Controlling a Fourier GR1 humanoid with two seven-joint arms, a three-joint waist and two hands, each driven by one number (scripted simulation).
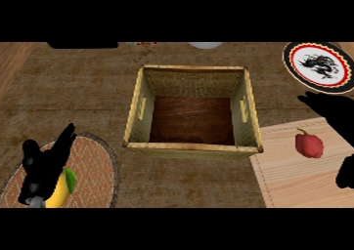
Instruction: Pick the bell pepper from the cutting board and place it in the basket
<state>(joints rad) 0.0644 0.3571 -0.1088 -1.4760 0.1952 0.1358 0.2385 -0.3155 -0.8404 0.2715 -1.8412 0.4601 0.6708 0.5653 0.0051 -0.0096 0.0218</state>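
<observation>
Pepper [308, 145] lying on board [295, 181], lower right — right hand [347, 124] hovering beside it, fingers spread, empty. Basket [194, 148] standing centre, plate [321, 66] upper right — left hand [44, 168] resting open, lower left.

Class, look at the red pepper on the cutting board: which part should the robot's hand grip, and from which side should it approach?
Probably the pepper's plump body, across its width below the thin stem, which offers little to hold. Come from above on the right: the open right hand is on that side.
</observation>
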